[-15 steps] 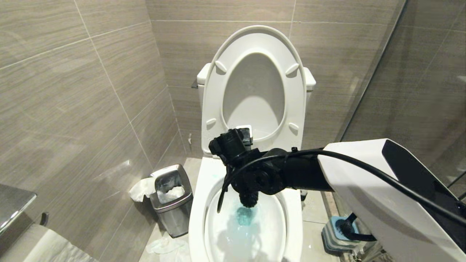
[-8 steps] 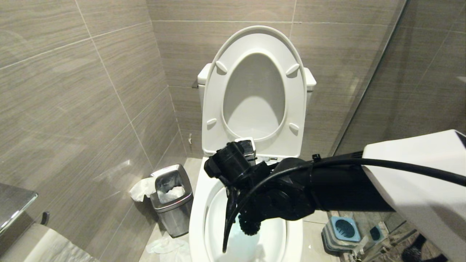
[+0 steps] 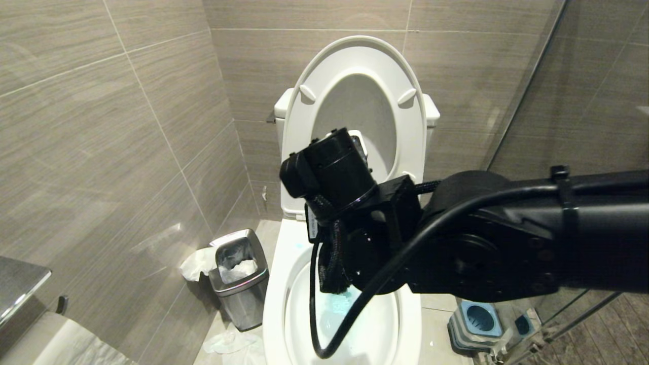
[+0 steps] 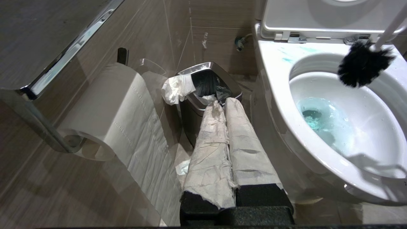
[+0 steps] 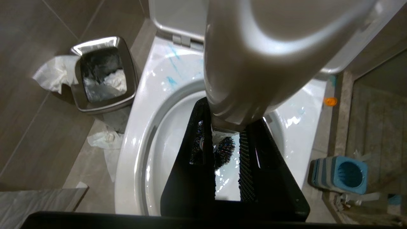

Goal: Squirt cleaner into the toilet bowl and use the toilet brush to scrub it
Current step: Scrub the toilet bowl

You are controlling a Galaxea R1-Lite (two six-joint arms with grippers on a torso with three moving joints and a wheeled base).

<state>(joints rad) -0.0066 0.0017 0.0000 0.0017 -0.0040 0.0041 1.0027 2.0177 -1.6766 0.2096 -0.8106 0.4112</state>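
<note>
The right claw (image 5: 227,159) pinches the toilet brush (image 4: 361,65) by its white handle, the 2 black fingers (image 5: 194,152) pressed against the shaft on either side. It points down into the toilet bowl (image 3: 276,309), with the black bristle head hanging clear of the blue-tinted water and close to the bowl's rear inner wall, toward 12 o'clock of the oval. In the head view the right arm reaches in from 3 o'clock, its dark forearm running level across the picture and the wrist bent sharply downward over the bowl, a black cable looping below it.

The left claw (image 4: 227,140) is pressed together, its 2 fingers wrapped in white paper; it sits low, off the bowl's 9 o'clock side, pointing toward the steel waste bin (image 4: 208,81). Seat and lid stand raised against the cistern at 12 o'clock. Blue streaks mark the rim near the hinges. The square blue-grey holder (image 3: 476,319) stands on the floor at the bowl's 3 o'clock. A paper roll (image 4: 108,105) hangs on the wall nearer than the bin
</note>
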